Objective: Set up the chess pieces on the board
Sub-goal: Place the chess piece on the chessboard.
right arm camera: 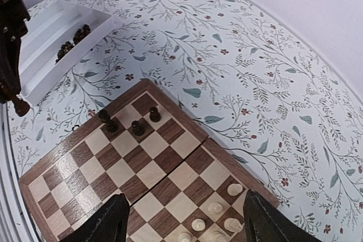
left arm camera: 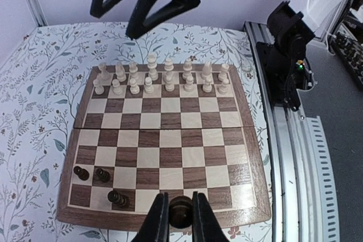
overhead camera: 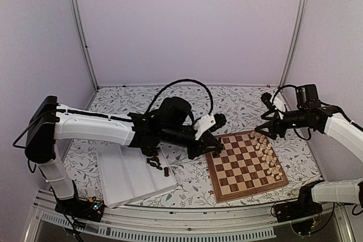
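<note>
The board [overhead camera: 241, 169] lies right of centre. Pale cream pieces [overhead camera: 266, 154] stand in two rows along its right side, also seen at the far side in the left wrist view [left arm camera: 152, 79]. Three dark pieces [left arm camera: 102, 174] stand near the board's near-left corner in that view, and they show in the right wrist view [right arm camera: 136, 127]. My left gripper [left arm camera: 180, 215] is shut on a dark piece [left arm camera: 180, 211] over the board's near border; in the top view it [overhead camera: 199, 150] is at the board's left edge. My right gripper [right arm camera: 184, 225] is open and empty above the pale side [overhead camera: 266, 130].
A white ridged tray [overhead camera: 127, 179] lies left of the board with several dark pieces [overhead camera: 156, 161] at its far right end; it also shows in the right wrist view [right arm camera: 48, 32]. The floral cloth [overhead camera: 238, 103] covers the table. A metal rail [left arm camera: 295, 162] runs beside the board.
</note>
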